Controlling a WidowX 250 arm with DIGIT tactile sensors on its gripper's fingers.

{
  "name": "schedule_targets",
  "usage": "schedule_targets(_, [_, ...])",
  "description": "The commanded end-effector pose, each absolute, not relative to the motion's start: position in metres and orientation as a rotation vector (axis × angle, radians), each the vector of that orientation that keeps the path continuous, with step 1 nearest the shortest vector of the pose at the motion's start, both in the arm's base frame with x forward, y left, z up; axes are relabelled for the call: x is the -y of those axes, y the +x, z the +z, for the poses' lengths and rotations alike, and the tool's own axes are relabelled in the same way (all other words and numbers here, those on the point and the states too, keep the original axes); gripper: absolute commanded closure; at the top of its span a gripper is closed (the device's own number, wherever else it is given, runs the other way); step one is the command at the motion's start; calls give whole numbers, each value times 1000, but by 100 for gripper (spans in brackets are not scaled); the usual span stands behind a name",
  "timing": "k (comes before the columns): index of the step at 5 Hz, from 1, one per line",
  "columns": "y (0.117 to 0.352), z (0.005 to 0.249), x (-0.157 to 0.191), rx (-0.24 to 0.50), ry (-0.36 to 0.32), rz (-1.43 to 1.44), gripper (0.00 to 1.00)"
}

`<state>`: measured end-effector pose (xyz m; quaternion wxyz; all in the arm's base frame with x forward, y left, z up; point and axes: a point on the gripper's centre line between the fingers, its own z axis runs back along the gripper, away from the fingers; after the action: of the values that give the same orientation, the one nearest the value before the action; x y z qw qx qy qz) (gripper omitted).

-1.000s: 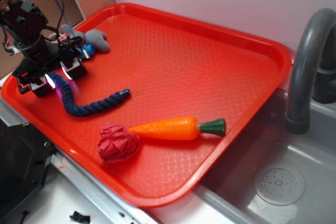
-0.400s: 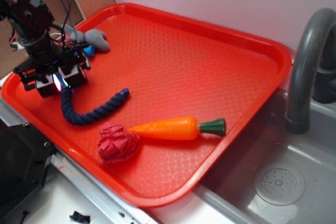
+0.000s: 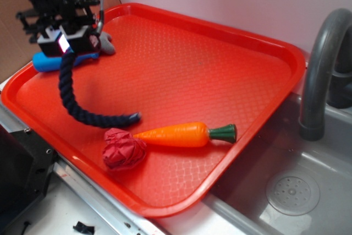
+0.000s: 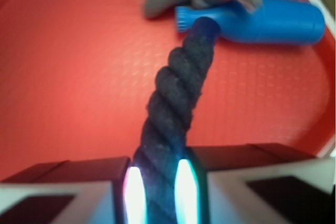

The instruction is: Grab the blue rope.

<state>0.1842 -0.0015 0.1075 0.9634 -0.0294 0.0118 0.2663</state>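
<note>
The blue rope (image 3: 77, 103) hangs at upper left from the gripper (image 3: 65, 45), jaws clamped on its upper end, its tail touching the red tray (image 3: 220, 64) beside the toy carrot (image 3: 181, 134); no writing is legible anywhere.

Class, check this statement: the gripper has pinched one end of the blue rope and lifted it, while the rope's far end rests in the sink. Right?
Wrong in one respect. The gripper does hold the blue rope by one end, lifted, but the far end rests on the red tray near the carrot, not in the sink. The exterior view shows it.
</note>
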Motion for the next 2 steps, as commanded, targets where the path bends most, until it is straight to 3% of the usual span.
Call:
schedule_targets(1, [160, 194, 28, 40, -127, 210, 100])
schedule_targets(2, [158, 200, 26, 76, -112, 210, 100])
